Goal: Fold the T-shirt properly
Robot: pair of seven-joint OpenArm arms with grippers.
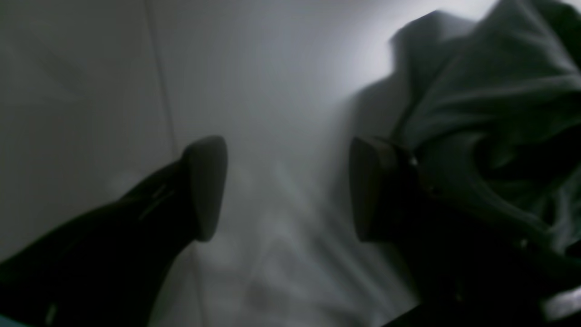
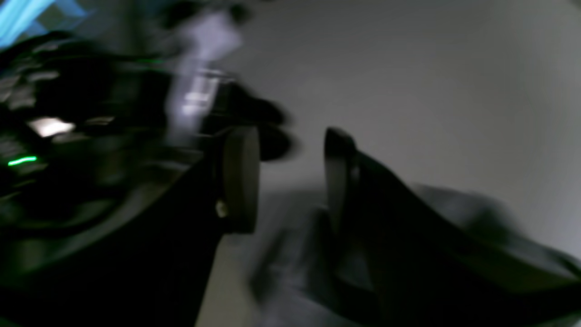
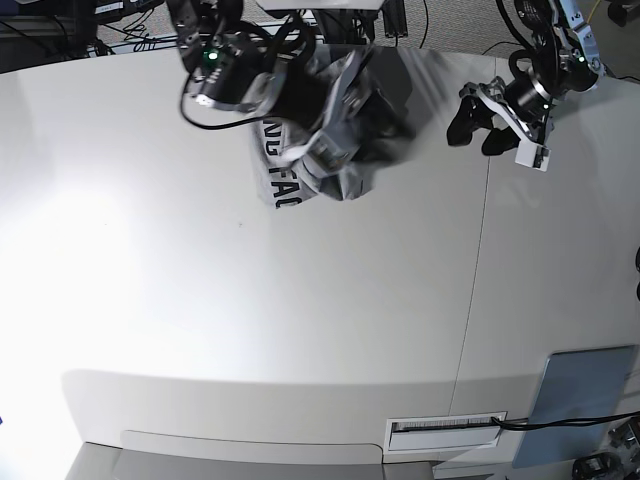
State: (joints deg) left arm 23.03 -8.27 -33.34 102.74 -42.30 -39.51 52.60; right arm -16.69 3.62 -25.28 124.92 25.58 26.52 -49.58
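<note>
The grey T-shirt (image 3: 335,135) lies crumpled in a heap at the far middle of the white table (image 3: 250,300), with part of its black lettering showing at its left edge. My right gripper (image 3: 268,98) is over the heap's right side. In the blurred right wrist view it (image 2: 288,177) is open, with dark cloth (image 2: 476,245) below and beside it and nothing between the jaws. My left gripper (image 3: 476,124) hangs right of the heap, apart from it. In the left wrist view it (image 1: 288,190) is open and empty, with the shirt (image 1: 490,91) to its right.
A flat blue-grey pad (image 3: 585,390) lies at the near right corner. A table seam (image 3: 478,270) runs front to back on the right. A white label strip (image 3: 445,428) sits near the front edge. Cables and equipment lie beyond the far edge.
</note>
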